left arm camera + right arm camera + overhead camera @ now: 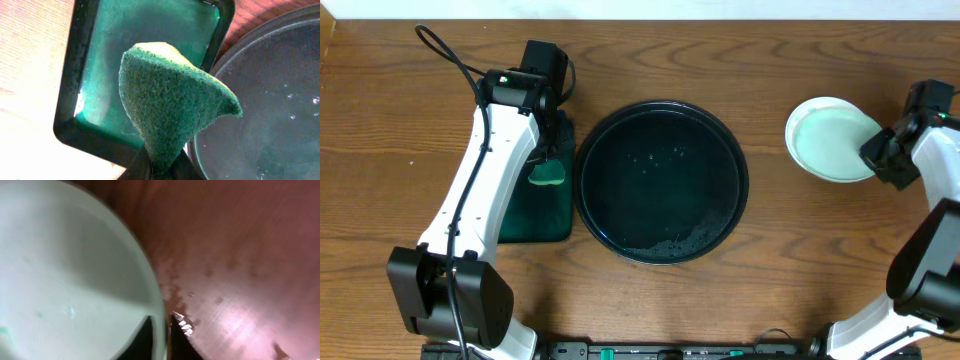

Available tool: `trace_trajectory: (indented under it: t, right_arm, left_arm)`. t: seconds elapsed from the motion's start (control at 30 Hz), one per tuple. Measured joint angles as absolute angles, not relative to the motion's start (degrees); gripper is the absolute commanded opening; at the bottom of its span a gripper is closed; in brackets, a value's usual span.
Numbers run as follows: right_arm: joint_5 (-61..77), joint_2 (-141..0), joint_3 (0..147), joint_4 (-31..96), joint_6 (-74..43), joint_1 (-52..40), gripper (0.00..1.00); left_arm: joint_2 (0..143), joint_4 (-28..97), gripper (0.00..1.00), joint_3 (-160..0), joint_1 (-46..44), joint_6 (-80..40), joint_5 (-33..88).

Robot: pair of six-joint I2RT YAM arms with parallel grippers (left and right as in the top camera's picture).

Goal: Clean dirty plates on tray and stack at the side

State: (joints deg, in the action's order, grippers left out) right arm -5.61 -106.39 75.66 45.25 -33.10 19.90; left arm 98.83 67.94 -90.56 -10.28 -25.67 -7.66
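The round black tray (620,190) sits mid-table with no plate on it, only a few droplets and gritty residue near its front rim. In the left wrist view it (270,100) fills the right side. A white plate (828,138) with a teal tint is held just above the table to the right. A pale edge showing at its upper left may be another plate beneath. My right gripper (880,150) (162,330) pinches the plate's (75,280) right rim, one finger on each side. My left gripper (550,160) (162,170) is shut on a folded green sponge (170,95).
A rectangular dark green tray (535,215) (150,35) lies just left of the black tray, under the sponge (548,174). Bare wood lies behind and in front of the trays. The left arm stretches over the table's left front.
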Motion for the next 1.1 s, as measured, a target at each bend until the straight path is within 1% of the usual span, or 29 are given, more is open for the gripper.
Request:
trace_trajectory:
  t: [0.03,0.1,0.2,0.3,0.47,0.57,0.7,0.93,1.1]
  right_arm:
    - [-4.58,-107.15,75.53,44.16,-32.42,19.77,0.34]
    - [-2.57,-108.07,75.46,41.98,-31.59,19.33,0.44]
    - [0.49,-108.4,75.4,38.94,-29.76,18.46,0.49]
    - [2.2,-108.38,75.42,38.26,-28.58,17.67,0.49]
    - [3.86,-108.38,75.42,39.86,-25.87,16.36,0.44]
    - [4.34,-107.98,75.42,41.01,-23.99,15.18,0.45]
    - [4.51,-105.01,75.4,42.63,-20.99,12.95,0.47]
    - [4.56,-92.99,75.42,46.04,-17.65,7.73,0.53]
    - [4.6,-84.99,75.42,48.71,-16.56,2.68,0.56]
  left_arm:
    - [98.83,68.1,0.08,-90.56,-10.28,-25.67,-7.66]
    - [98.83,68.4,0.07,-90.56,-10.28,-25.67,-7.66]
    - [98.83,68.62,0.07,-90.56,-10.28,-25.67,-7.66]
    - [98.83,68.64,0.07,-90.56,-10.28,-25.67,-7.66]
    - [98.83,68.53,0.07,-90.56,-10.28,-25.21,-7.66]
    - [98.83,66.92,0.07,-90.24,-9.96,-24.08,-7.64]
    - [98.83,62.85,0.07,-87.18,-7.44,-23.51,-7.66]
    - [98.91,53.32,0.07,-77.97,-0.49,-22.28,-7.25]
    - [101.82,50.26,0.07,-75.42,0.91,-20.49,-5.91]
